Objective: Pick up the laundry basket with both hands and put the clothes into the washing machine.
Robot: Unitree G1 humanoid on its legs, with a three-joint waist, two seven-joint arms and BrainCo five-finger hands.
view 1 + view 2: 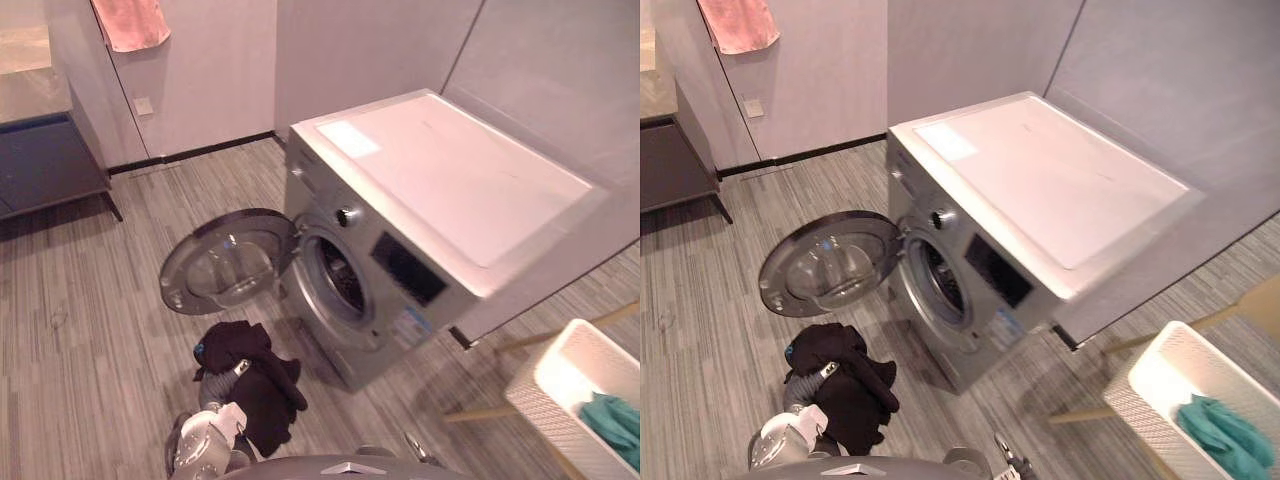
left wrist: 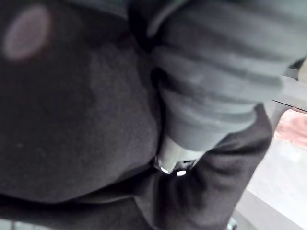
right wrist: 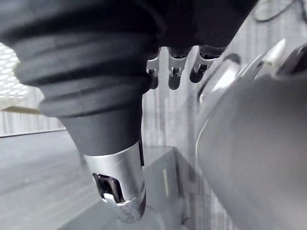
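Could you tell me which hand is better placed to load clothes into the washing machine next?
Left: the black clothes hang over the left hand, right before the washing machine, whose door stands open.

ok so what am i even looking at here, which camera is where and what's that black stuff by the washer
This is a humanoid robot with two arms that end in fingered hands. The two wide pictures come from a pair of cameras on its head, looking down. The two close-ups come from cameras on its wrists.

Ahead stands a washing machine with its round door swung open. The black stuff is black clothes, bunched around the left hand in front of that door. The right hand is relaxed and holds nothing.

To the robot's right is a white laundry basket with a teal cloth inside. A pink towel hangs on the wall.
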